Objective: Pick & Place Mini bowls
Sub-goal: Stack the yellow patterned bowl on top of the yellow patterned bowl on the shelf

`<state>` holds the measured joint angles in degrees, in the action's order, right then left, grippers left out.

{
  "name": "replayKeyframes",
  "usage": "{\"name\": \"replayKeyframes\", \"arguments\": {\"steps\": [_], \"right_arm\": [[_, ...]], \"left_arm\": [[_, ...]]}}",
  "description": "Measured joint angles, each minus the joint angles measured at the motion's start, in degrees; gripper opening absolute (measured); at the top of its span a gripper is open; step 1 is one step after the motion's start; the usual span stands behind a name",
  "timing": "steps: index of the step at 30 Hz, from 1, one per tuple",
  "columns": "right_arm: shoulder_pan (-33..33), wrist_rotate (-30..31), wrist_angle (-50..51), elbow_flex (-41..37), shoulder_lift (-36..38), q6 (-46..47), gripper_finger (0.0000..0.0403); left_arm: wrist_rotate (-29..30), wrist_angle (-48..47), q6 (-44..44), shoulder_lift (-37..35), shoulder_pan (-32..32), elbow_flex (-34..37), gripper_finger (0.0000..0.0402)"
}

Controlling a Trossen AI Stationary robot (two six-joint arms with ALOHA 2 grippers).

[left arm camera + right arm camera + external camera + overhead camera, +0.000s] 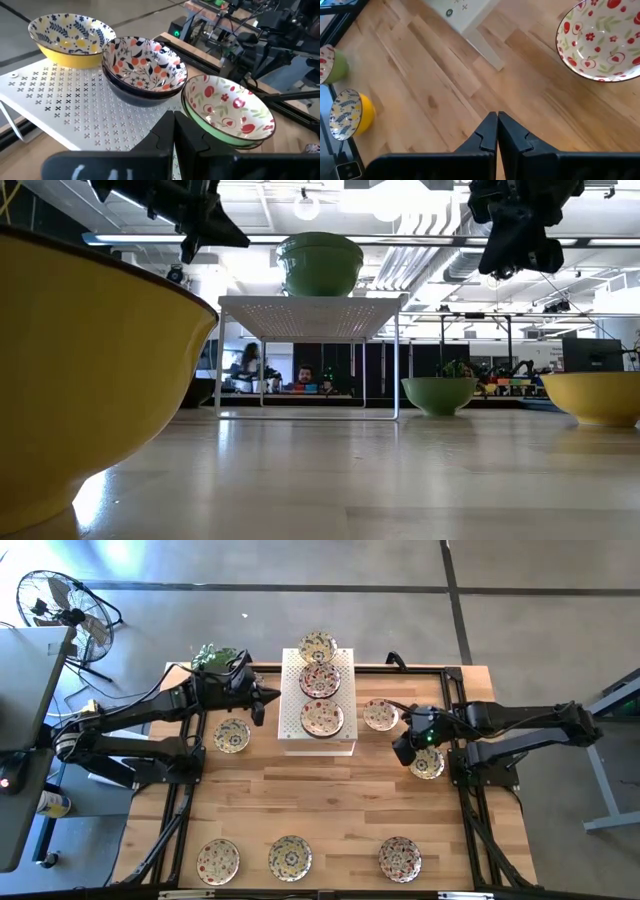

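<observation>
Both grippers empty, fingers pressed together, with bowls still to be moved

The left gripper [262, 700] hovers beside the white perforated rack [290, 730], which carries at least five mini bowls [322, 718]; the right gripper [403, 749] hangs over bare table [330, 800] between the red-apple bowl [601, 42] and another by its arm. Other bowls lie along the near edge. Judgement: spread the fingers first, then descend over one rim, pinching the wall squarely to avoid tipping.

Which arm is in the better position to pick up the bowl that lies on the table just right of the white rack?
The right arm. Its end effector, fingers shut, hovers right beside that bowl, while the left end effector is on the far side of the white rack, which stands between them.
</observation>
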<state>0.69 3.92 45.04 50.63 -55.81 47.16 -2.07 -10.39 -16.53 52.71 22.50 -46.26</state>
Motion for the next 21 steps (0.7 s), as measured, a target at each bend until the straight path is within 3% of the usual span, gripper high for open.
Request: {"name": "replayKeyframes", "arguments": {"steps": [15, 21], "right_arm": [[0.0, 0.6, -0.6, 0.0, 0.0, 0.7, 0.0], [0.1, 3.0, -5.0, 0.0, 0.0, -1.3, 0.0]], "left_arm": [[0.0, 0.0, -0.2, 0.0, 0.0, 0.0, 0.0001], [0.0, 0.0, -0.2, 0.0, 0.0, 0.0, 0.0001]]}}
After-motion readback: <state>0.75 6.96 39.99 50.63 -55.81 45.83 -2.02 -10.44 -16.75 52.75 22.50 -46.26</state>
